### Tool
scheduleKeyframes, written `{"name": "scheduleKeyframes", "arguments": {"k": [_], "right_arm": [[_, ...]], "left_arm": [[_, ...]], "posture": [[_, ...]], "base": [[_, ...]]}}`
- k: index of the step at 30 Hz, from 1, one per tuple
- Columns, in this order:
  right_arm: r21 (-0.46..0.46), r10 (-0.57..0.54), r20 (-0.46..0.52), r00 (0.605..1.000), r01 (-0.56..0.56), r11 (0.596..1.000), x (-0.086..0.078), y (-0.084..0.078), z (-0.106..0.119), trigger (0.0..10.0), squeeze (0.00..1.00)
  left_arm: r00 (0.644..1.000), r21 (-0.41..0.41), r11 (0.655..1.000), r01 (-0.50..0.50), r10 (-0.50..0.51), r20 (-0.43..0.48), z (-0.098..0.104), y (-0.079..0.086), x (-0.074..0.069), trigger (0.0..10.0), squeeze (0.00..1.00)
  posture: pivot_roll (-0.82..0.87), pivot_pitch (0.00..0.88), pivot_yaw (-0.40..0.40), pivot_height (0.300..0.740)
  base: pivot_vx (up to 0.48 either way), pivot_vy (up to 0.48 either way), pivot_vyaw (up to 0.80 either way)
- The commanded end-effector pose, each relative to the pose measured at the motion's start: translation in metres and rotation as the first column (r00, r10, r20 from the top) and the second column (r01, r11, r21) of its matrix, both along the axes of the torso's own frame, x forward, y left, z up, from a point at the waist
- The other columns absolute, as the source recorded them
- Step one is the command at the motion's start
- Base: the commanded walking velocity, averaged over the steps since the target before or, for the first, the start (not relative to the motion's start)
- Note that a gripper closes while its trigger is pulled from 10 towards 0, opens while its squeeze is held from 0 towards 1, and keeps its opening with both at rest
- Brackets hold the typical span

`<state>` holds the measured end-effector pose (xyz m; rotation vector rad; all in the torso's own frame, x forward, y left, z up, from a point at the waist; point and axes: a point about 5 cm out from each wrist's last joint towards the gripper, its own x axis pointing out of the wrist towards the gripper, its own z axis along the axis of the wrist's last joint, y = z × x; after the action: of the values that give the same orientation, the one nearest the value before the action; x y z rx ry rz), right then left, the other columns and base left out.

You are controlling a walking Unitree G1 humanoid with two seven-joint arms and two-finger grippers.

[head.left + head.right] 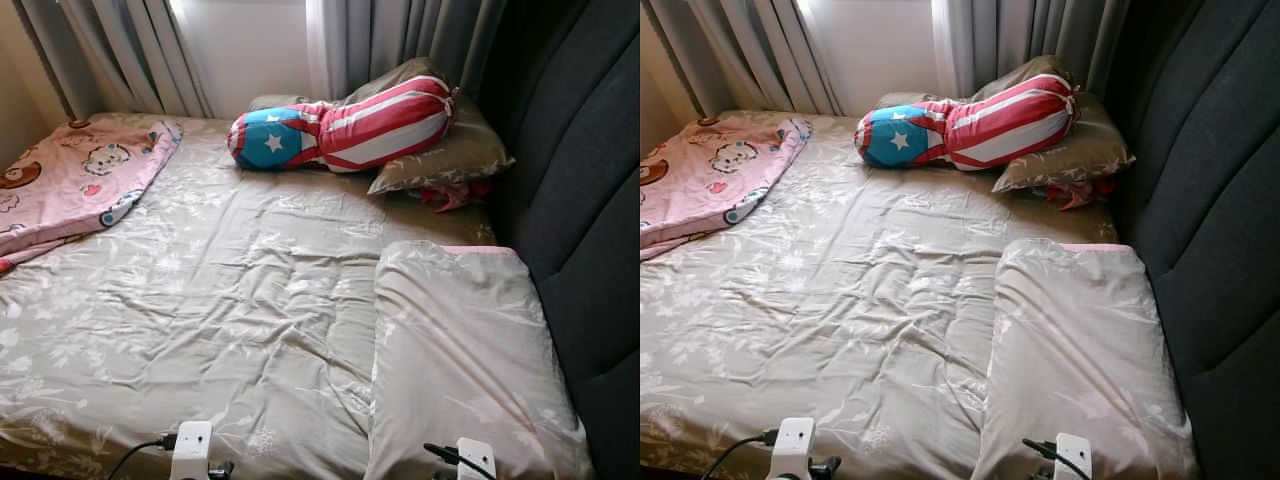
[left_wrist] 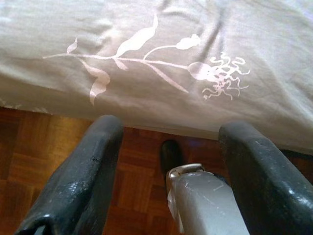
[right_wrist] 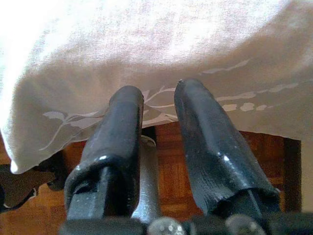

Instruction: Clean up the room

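At ten o'clock a pink blanket lies bunched on the bed; fold it flat. The left gripper hangs at the bed edge, jaws spread and empty. The striped bolster sits at one o'clock. The right gripper, jaws slightly parted, is in front of the pillow at five.

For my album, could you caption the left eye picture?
Unmade bed: star-and-stripe bolster on pillow, pink blanket at far corner.
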<state>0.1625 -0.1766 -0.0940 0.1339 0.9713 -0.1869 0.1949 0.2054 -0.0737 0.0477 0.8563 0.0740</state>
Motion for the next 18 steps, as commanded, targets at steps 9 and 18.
{"name": "scheduleKeyframes", "arguments": {"k": [9,18], "right_arm": [[-0.033,0.019,-0.011,1.000,-0.019,0.999,0.0017,0.0004,0.0004,10.0,1.00],[-0.026,0.050,-0.012,0.999,-0.050,0.998,0.0027,0.0026,0.0006,10.0,1.00]], "left_arm": [[1.000,0.002,1.000,0.003,-0.003,-0.012,-0.0010,0.0007,-0.0017,10.0,0.00],[1.000,0.003,1.000,0.008,-0.008,-0.009,-0.0006,0.0008,-0.0012,10.0,0.00]], "posture": [[-0.01,0.000,-0.009,0.740],[-0.01,0.000,-0.009,0.740]], "base": [[0.000,0.000,0.00],[0.000,0.000,0.00]]}}
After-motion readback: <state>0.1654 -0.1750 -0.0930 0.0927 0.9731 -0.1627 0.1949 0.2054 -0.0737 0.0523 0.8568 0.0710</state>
